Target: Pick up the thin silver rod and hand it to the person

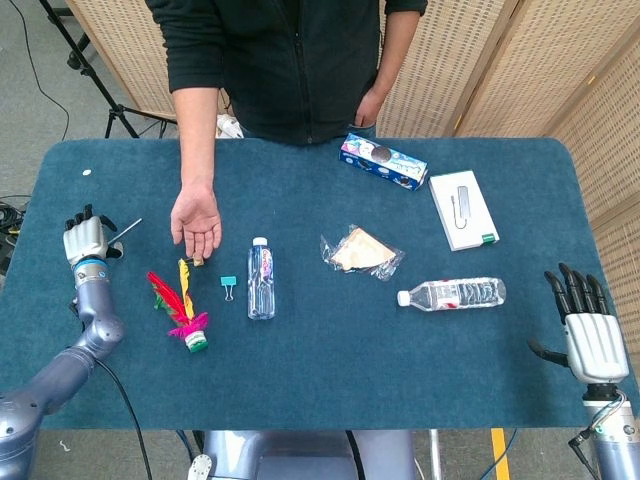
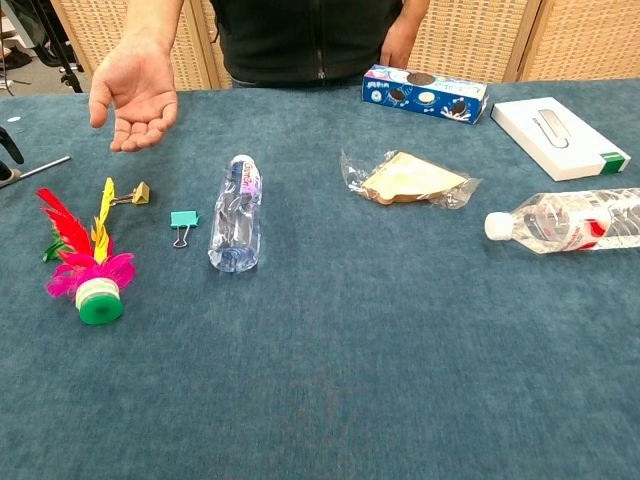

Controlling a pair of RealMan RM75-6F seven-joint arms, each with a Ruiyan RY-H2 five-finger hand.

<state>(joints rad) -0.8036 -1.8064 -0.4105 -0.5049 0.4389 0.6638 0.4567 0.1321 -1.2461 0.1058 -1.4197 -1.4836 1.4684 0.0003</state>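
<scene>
The left hand point(image 1: 86, 238) covers most of the rod point(image 1: 127, 230); it does not grip it yet. The right hand point(image 1: 588, 335) misses the chest view.

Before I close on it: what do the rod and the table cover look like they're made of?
The rod looks like bare metal: thin, straight, with a silvery sheen, though coated plastic can't be ruled out. The table cover looks like teal fabric, perhaps felt or short-pile carpet: matte and slightly mottled, with no glare.
</scene>
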